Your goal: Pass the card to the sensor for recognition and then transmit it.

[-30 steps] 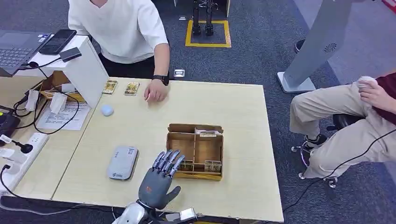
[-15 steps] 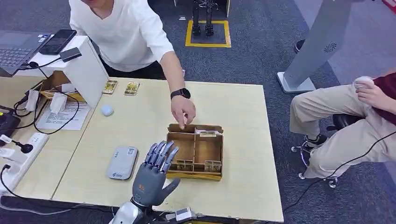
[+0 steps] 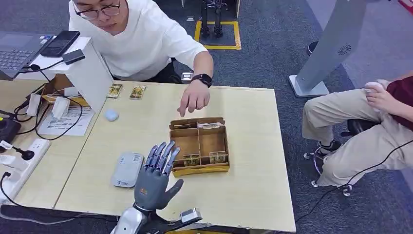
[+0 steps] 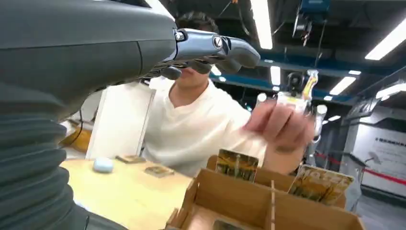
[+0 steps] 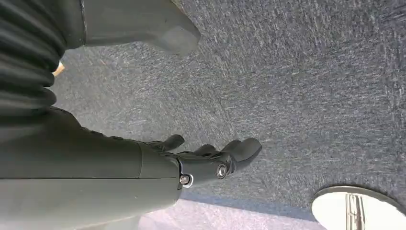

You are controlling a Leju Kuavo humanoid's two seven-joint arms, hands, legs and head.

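A partitioned cardboard box [image 3: 198,145] sits mid-table with cards standing in its near compartments [image 3: 217,157] and along its far side [image 3: 211,125]. The grey-white sensor [image 3: 127,169] lies flat to the box's left. My left hand [image 3: 155,178] hovers open, fingers spread, between the sensor and the box's near left corner, holding nothing. In the left wrist view its fingers [image 4: 210,48] reach over the box [image 4: 268,203] and two upright cards [image 4: 237,165]. My right hand [image 5: 206,160] hangs over the carpet with nothing in it.
A person in white leans over the far edge, one hand [image 3: 194,100] just beyond the box. Two cards [image 3: 138,92] lie near the far edge beside a white stand [image 3: 90,73]. A small pale object [image 3: 111,115], cables and a power strip [image 3: 19,165] occupy the left. Another person [image 3: 360,126] sits at right.
The person reached to the box and drew it away from me and slightly left, then lifted the hand back. My left hand drifted left, still holding nothing.
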